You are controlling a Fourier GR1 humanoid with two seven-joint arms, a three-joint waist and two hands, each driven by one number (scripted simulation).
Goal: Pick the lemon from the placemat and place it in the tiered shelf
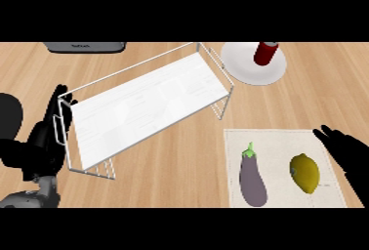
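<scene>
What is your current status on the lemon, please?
Right robot hand open beside lemon, not touching. Left robot hand open by tiered shelf. Lemon on placemat; eggplant alongside, not blocking.

The lemon (305, 173) lies on the right half of the pale placemat (282, 141), yellow and oval, its long axis running roughly up and down the view — a small nub at its lower end. The tiered shelf (144, 105) stands well apart to the upper left (a white wire frame with a flat white deck), set at a slant across the counter, its deck bare.
</scene>
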